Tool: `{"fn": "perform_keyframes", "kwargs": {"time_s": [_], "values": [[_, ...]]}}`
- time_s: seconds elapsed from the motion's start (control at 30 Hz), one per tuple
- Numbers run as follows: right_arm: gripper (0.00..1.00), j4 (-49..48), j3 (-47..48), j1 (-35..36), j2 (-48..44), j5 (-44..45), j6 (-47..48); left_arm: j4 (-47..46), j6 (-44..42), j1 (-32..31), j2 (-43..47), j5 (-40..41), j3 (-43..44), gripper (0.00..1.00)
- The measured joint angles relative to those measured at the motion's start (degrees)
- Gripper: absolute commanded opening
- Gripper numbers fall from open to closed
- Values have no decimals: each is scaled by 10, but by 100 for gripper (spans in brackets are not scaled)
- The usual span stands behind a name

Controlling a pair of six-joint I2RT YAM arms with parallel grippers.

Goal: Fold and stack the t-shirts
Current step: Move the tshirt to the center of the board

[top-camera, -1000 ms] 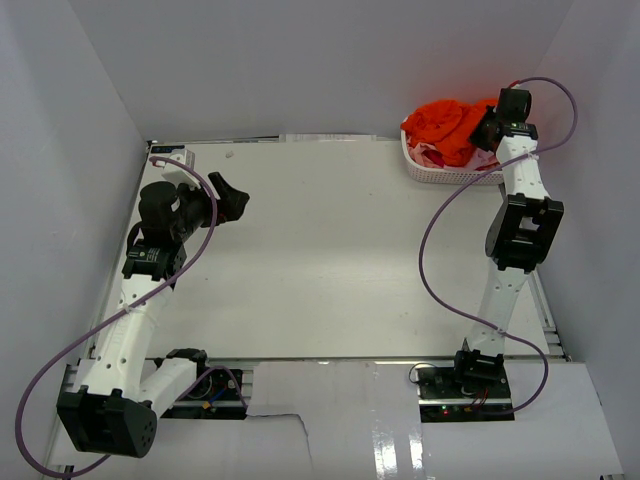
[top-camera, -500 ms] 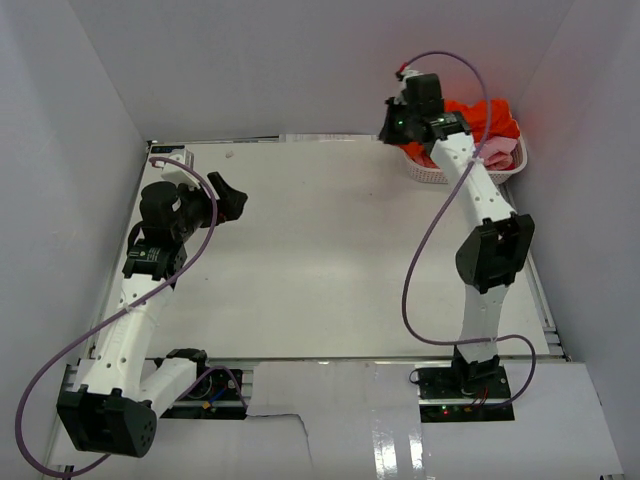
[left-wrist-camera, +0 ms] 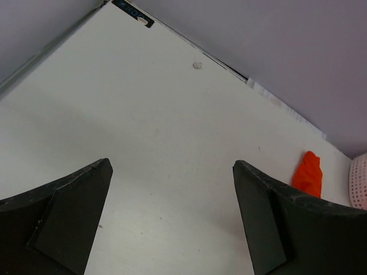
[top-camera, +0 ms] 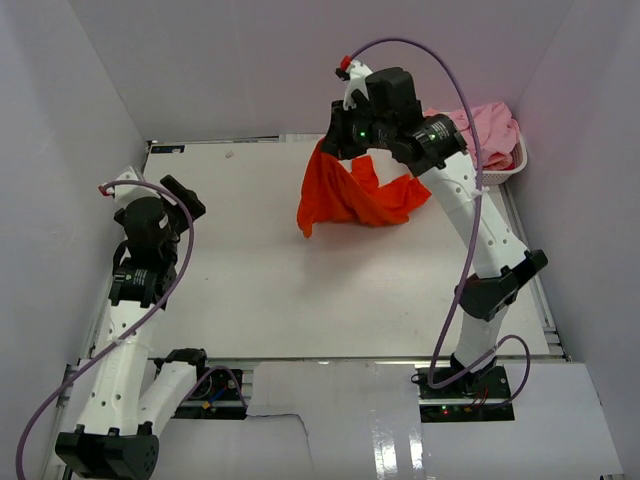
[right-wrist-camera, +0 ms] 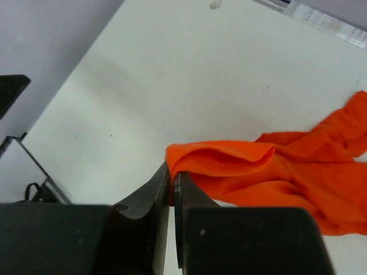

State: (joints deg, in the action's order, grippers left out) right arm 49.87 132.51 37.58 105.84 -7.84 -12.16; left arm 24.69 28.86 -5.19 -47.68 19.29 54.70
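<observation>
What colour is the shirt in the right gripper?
Plain bright orange-red, the soft cloth t-shirt; best in the top external view.

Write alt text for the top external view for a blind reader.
The right arm holds a bright orange-red cloth t-shirt in its shut jaws, hanging over the white table. A light pink cloth shirt lies in the white perforated plastic basket at far right; the left arm has open jaws.

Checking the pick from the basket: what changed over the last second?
The right gripper swung left from the basket, jaws shut on the orange-red t-shirt, which is now out over the table. The left gripper pulled back leftward, jaws open throughout. The pink t-shirt stayed in the basket.
</observation>
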Motion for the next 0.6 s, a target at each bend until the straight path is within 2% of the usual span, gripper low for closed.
{"fn": "perform_keyframes", "kwargs": {"time_s": [0.2, 0.4, 0.6], "values": [[8, -17, 21, 0, -57, -64, -28, 7, 16, 6, 6, 41, 0, 98], [8, -122, -71, 1, -170, -158, -70, 12, 19, 11, -8, 41, 0, 98], [8, -197, -63, 0, -184, -210, -94, 12, 23, 15, 2, 43, 0, 98]]}}
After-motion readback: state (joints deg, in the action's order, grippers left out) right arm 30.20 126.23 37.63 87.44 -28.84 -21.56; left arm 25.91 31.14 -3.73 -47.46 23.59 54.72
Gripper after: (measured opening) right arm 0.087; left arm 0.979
